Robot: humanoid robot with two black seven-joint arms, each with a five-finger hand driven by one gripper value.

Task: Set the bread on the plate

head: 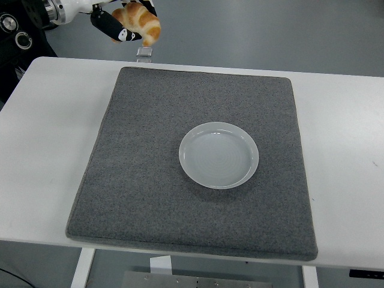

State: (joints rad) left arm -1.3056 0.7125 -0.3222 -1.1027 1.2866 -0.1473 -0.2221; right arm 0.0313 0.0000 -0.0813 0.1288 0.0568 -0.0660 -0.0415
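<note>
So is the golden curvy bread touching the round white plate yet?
Apart. The head view shows the golden croissant-shaped bread held in the robot's left hand at the picture's top left, with bare grey mat between it and the round white plate.
</note>
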